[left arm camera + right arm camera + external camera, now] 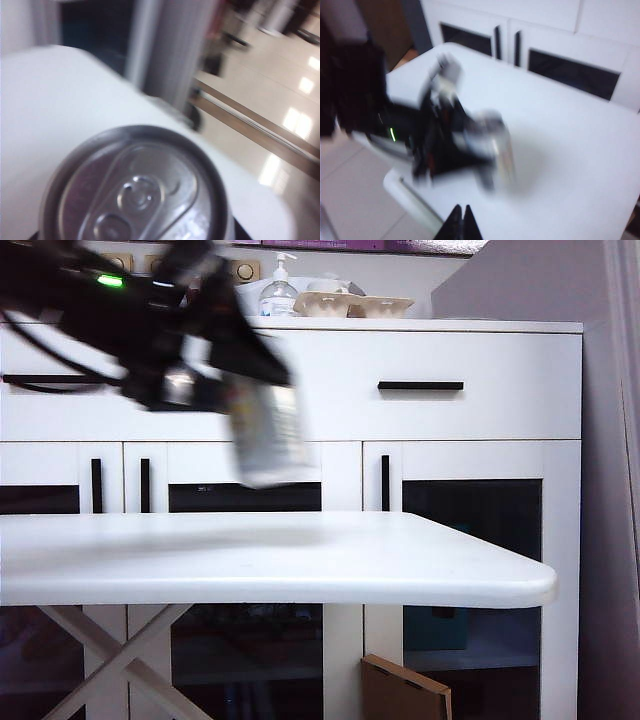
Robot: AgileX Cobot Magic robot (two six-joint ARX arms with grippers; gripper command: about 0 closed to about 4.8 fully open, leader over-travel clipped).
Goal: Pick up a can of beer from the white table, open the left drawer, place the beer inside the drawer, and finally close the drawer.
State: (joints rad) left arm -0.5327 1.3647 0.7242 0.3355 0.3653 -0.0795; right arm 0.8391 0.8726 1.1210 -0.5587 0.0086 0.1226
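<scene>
The left gripper point(215, 390) is clamped on the can point(268, 435), which hangs in the air above the counter point(300, 560), clear of its top, with its long axis close to upright and only slightly tilted. In the exterior view the can sits at about 12 o'clock from the counter's middle, and the left drawer point(60, 390) lies at about 9 o'clock from the can, behind the arm, its black handle point(45, 379) partly hidden. The drawer looks shut, and the coming move, as I judge it, turns on the left gripper setting the can down upright on the counter. The right gripper point(460, 222) has its fingers together and holds nothing; it hovers over the counter's near edge, with the can at about 12 o'clock from it in its wrist view. The can point(135, 185) shows its unopened pull-tab top in the left wrist view. Its label is too blurred to read; no brand or writing is legible anywhere.
</scene>
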